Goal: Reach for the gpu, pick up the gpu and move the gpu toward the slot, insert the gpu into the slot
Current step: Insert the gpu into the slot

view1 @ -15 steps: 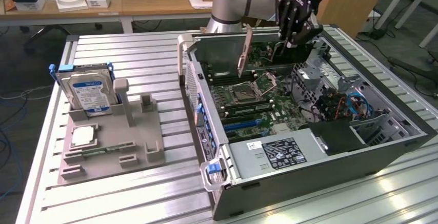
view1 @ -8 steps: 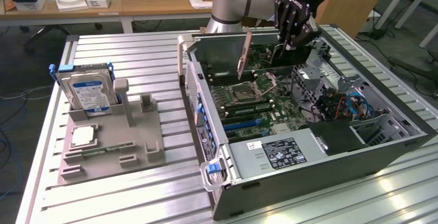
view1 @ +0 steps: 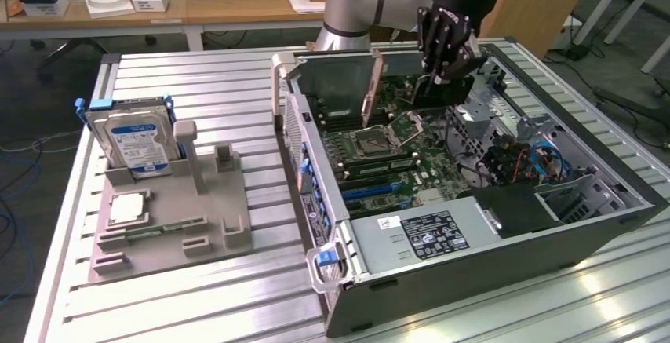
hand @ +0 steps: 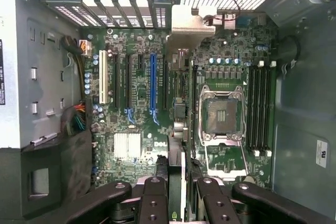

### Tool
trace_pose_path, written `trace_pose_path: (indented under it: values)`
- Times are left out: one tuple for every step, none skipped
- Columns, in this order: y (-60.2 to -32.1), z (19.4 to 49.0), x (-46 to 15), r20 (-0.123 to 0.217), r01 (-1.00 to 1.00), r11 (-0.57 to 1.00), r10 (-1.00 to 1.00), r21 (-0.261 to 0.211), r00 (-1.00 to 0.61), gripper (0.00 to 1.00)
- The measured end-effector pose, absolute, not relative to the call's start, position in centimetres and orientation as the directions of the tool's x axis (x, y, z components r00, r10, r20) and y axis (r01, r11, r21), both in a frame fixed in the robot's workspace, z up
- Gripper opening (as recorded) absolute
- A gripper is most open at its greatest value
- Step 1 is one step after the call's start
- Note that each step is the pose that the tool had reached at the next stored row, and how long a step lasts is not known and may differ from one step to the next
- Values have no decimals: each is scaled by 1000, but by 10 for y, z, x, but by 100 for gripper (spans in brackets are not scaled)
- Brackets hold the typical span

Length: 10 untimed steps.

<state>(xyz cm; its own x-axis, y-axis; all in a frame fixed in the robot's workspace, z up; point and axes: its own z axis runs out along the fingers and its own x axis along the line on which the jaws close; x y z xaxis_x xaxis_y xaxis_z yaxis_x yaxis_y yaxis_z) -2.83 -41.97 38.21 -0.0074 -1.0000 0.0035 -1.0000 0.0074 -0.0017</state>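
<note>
Step in hand, as I judge it: carrying the gpu (hand: 183, 161) to the slot, still held high and short of it. My gripper (hand: 184, 203) is closed to a narrow gap, with the fingers (hand: 155, 203) clamped on both faces of the card. The gpu hangs edge-down over the motherboard (hand: 131, 129), toward the far end of the open case (view1: 492, 280), between the long blue slot (hand: 153, 82) and the CPU socket (hand: 223, 114). Its lower edge has not yet entered a slot. Seating calls for the card edge parallel to the slot, the bracket (hand: 191, 27) at the rear opening, and a straight descent under even pressure
</note>
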Motion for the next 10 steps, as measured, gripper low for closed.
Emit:
trace_pose_path:
  values:
    - [-420, 381, -28, 3, -1000, 7, -1000, -2, -7, 26]
    - [-420, 380, -28, 3, -1000, 7, -1000, -2, -7, 26]
    - [-420, 379, -28, 3, -1000, 7, -1000, -2, -7, 26]
    - [-420, 378, -28, 3, -1000, 7, -1000, -2, -7, 26]
    - [-420, 377, -28, 3, -1000, 7, -1000, -2, -7, 26]
    - [-420, 376, -28, 3, -1000, 7, -1000, -2, -7, 26]
    - [-420, 376, -28, 3, -1000, 7, -1000, -2, -7, 26]
    - [-420, 376, -28, 4, -1000, 7, -1000, -2, -7, 26]
    - [-420, 376, -28, 4, -1000, 7, -1000, -2, -7, 26]
    - [-420, 376, -28, 4, -1000, 7, -1000, -2, -8, 26]
